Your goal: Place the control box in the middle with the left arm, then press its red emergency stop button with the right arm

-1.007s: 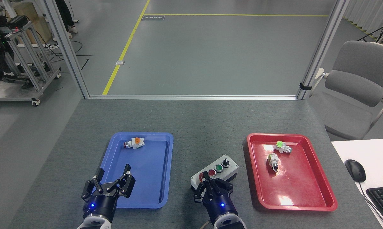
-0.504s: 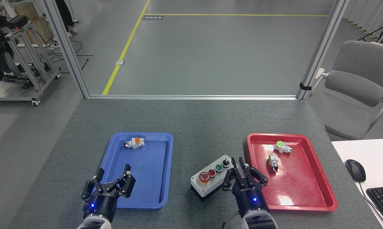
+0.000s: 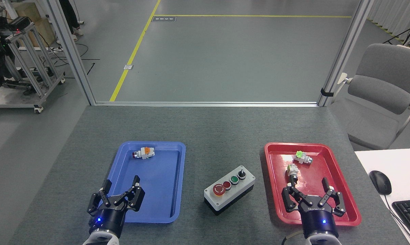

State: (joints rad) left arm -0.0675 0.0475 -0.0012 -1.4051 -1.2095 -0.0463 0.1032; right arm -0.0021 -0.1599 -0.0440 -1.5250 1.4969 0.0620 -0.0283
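Between the blue tray [image 3: 177, 177] and the red tray [image 3: 348, 204], on the grey felt table [image 3: 208, 129], sat the control box [image 3: 229, 194], touching neither tray. Lay with long axis slanted, low end toward 8 o'clock, high end toward 2 o'clock. Carried four controls in a row along that axis: red emergency stop button [image 3: 219, 190] at the 8 o'clock end, then small red button [image 3: 226, 184], green button [image 3: 234, 180], black selector knob [image 3: 241, 174] at the 2 o'clock end. Showed light grey top facing up, black base below.

Hovered at 3 o'clock of the box, over the near part of the red tray: right gripper [image 3: 312, 197], fingers spread wide, holding nothing, well apart from the box. Sat at 9 o'clock of the box, over the near left corner of the blue tray: left gripper [image 3: 120, 194], fingers parted, also empty.

Held one grey switch part with orange [image 3: 143, 153] in the blue tray; two switch parts [image 3: 298, 163] in the red tray.
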